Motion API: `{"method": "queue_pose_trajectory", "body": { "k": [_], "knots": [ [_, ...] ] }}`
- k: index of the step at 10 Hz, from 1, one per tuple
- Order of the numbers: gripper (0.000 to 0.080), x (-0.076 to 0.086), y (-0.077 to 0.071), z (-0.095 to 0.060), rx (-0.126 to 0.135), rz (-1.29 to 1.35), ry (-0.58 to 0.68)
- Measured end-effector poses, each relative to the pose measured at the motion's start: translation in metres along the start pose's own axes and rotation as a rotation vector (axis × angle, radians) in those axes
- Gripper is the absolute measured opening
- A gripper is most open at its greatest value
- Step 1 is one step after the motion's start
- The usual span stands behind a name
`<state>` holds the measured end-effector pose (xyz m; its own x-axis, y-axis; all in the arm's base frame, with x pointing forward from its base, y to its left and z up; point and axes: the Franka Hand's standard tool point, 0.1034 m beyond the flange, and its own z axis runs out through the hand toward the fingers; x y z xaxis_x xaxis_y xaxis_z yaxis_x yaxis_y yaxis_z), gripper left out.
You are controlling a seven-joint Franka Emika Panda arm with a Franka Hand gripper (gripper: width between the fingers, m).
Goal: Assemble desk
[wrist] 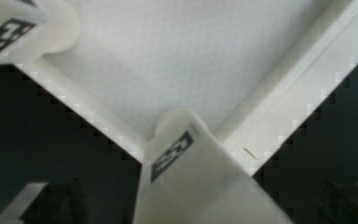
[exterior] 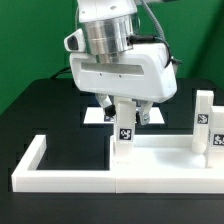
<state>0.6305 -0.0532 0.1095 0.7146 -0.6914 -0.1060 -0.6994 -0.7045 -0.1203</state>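
Observation:
The white tabletop lies flat on the black table, pushed into the corner of the border wall. Two white legs with square tags stand upright at the tabletop's corners on the exterior view's right. My gripper is open around a third tagged leg, upright at the tabletop's corner on the exterior view's left. In the wrist view the third leg runs between my dark fingers over the tabletop. A standing leg shows at the frame's edge. The other leg is out of view.
The long low white U-shaped border wall runs along the front, with a short arm on the exterior view's left. The marker board lies behind my gripper, mostly hidden. A green backdrop stands behind the table.

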Motion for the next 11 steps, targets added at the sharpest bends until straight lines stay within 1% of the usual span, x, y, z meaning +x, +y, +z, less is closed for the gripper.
{"method": "queue_pose_trajectory", "body": {
  "k": [1,2,4,5,6,7,10,11],
  "knots": [
    [0.0649,-0.0005,-0.0009,-0.0002,-0.018,-0.17,0.006],
    [0.0649,-0.002,-0.002,0.001,-0.022,-0.274,0.005],
    [0.0649,-0.0019,-0.0017,0.0015,-0.021,-0.229,0.005],
    [0.0553,-0.0022,-0.002,0.0019,-0.019,-0.176,0.004],
    [0.0369,-0.0026,-0.0022,0.0022,-0.018,-0.078,0.004],
    [0.029,-0.0021,-0.0005,0.0022,-0.02,-0.047,0.003],
    [0.029,0.0012,-0.0008,0.0017,-0.018,0.245,0.0],
    [0.029,0.0019,-0.0013,0.0017,-0.007,0.369,-0.004]
  ]
}}
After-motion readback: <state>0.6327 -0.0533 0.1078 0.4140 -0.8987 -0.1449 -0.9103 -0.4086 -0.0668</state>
